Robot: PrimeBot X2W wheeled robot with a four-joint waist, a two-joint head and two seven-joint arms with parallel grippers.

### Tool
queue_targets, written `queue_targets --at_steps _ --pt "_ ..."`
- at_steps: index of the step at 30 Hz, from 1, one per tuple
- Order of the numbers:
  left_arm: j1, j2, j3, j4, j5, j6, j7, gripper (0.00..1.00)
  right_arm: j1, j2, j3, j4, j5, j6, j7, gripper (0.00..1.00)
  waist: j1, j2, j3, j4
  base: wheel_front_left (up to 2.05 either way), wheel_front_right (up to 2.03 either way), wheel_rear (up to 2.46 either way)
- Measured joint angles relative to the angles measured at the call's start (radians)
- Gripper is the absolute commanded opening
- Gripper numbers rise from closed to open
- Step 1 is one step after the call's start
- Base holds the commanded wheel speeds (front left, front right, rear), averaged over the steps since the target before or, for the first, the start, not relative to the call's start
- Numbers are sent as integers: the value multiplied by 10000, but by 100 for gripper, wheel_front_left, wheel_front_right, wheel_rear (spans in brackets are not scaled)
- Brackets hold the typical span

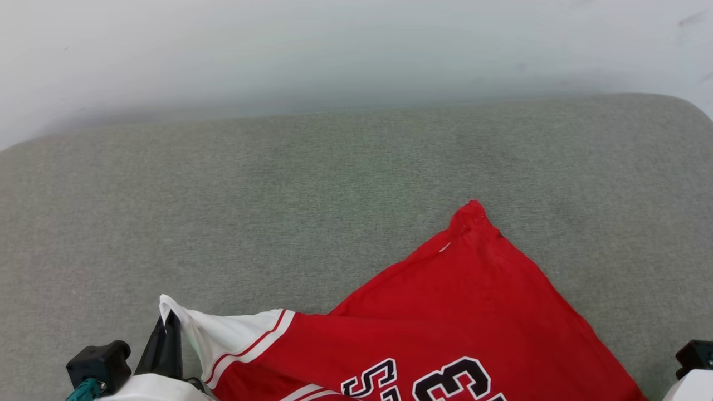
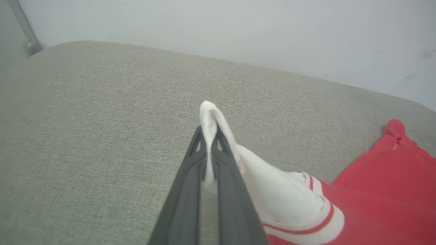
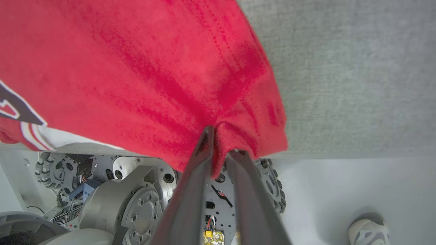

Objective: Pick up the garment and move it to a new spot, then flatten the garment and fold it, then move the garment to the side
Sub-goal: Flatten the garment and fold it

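Garment (image 1: 473,312): red jersey, lying on the grey fabric-covered table (image 1: 278,195), at the near edge and right of centre in the head view. One red corner points away from the robot, and the body spreads flat toward the lower right. Black white-outlined numerals (image 1: 451,381) face up and are cut off by the bottom of the frame. White sleeve (image 1: 234,334) with red-striped trim extends left and is lifted off the table at its tip. Left gripper (image 1: 167,334): closed on that sleeve tip. In the left wrist view the left gripper (image 2: 207,134) has both dark fingers (image 2: 184,197) pressed together, with white cloth pinched between them and a small loop of sleeve (image 2: 272,194) standing above the tips; the rest of the sleeve drapes right, down to the red body (image 2: 391,197). Right gripper (image 3: 223,143): at the garment's (image 3: 136,68) near-right hem, where it overhangs the table edge. Its fingers (image 3: 190,190) stand parted with a clear gap; the thin red hem droops into the gap and touches the left finger, so the cloth is not clamped. Below the table edge: the robot's wheeled metal base (image 3: 136,204), pale floor (image 3: 323,190), and a light shoe (image 3: 369,231) at the lower right. A pale wall (image 1: 334,44) stands behind the table. The right forearm (image 1: 688,387) is just visible at the lower right corner of the head view.
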Motion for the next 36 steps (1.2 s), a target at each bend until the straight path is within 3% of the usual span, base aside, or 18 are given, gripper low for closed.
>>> queue_targets --at_steps 10,14,18,21,25,30,36 --pt "-111 148 -48 -573 79 128 293 0 -1260 21 -219 -401 196 0 -3122 100 1 0 353 -87 0 0 0" --pt "-544 140 -142 -966 272 203 299 0 -2548 -199 -52 -267 393 0 -4920 100 2 0 844 17 0 0 0" --pt "-1084 31 -316 -1243 464 194 278 0 -3719 -564 343 46 562 -2 -5352 100 2 0 1346 215 0 0 0" --pt "-1387 -58 -512 -1346 614 134 240 0 -4597 -819 922 232 731 0 -4918 100 3 0 1693 432 0 0 0" --pt "-1884 -203 -790 -1453 782 10 242 0 -5788 -1089 1588 581 821 0 -3356 100 4 0 2147 747 0 0 0" --pt "-2350 -330 -988 -1503 917 -144 184 0 -6859 -1066 2132 1043 746 0 -884 100 4 0 2661 1204 0 0 0" --pt "-2720 -579 -1214 -1459 1026 -230 67 0 -7529 -871 2863 1336 499 0 579 100 4 0 3162 1700 0 0 0"
